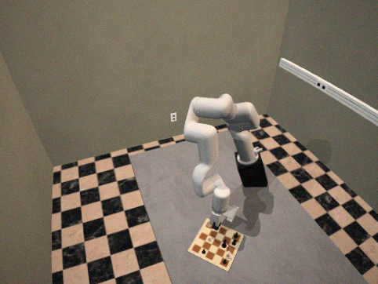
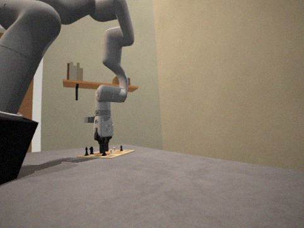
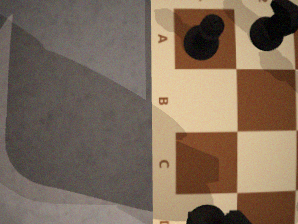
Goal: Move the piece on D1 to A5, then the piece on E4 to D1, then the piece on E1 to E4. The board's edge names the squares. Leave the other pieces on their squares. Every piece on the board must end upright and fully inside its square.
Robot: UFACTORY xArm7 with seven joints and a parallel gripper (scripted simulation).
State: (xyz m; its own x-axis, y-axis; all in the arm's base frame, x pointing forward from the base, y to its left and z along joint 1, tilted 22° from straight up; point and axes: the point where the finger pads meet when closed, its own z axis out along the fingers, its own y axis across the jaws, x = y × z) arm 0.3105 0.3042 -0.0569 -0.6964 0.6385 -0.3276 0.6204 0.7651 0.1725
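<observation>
My gripper is shut on a black piece, low over square D1 of the board. The held piece looks upright; whether its base touches the board cannot be told. Black shapes at the bottom edge of the wrist view hide most of D1. A white piece stands on E1, close beside the gripper. A black piece stands on A5. E4 shows no piece.
A black pawn stands on A1 and a black knight on A2. A black piece is on B3, white pieces on D3 and A4, and a black pawn on D5.
</observation>
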